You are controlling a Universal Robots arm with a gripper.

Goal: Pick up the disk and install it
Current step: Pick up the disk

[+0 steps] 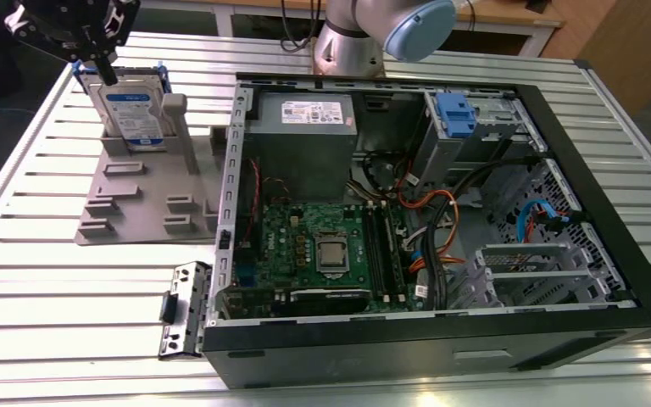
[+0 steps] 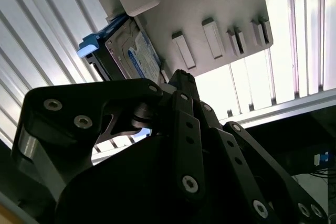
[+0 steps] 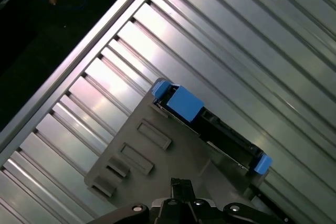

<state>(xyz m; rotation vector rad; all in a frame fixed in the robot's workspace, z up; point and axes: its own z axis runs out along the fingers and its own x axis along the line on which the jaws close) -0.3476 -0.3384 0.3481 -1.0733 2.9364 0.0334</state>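
The disk (image 1: 131, 110), a silver-grey drive with a white-and-blue label in a bright blue frame, stands upright on edge in a grey plastic stand (image 1: 145, 191) at the exterior view's upper left. My black gripper (image 1: 102, 72) hangs just above the disk's upper edge, close to it; contact cannot be made out. In the second wrist view the gripper (image 2: 178, 77) reaches toward the disk (image 2: 131, 51) in the stand (image 2: 210, 3). The first wrist view looks down on the disk's blue-framed upper edge (image 3: 184, 103), with the gripper (image 3: 181, 200) beside the stand (image 3: 139, 153).
An open computer case (image 1: 642, 280) lies on the slatted metal table (image 1: 31, 280), to the exterior view's right of the stand. Inside are a grey box with a white sticker (image 1: 303, 127), a green board (image 1: 314, 246) and a drive bay with a blue tab (image 1: 456, 108). A loose bracket (image 1: 184, 309) lies by the case.
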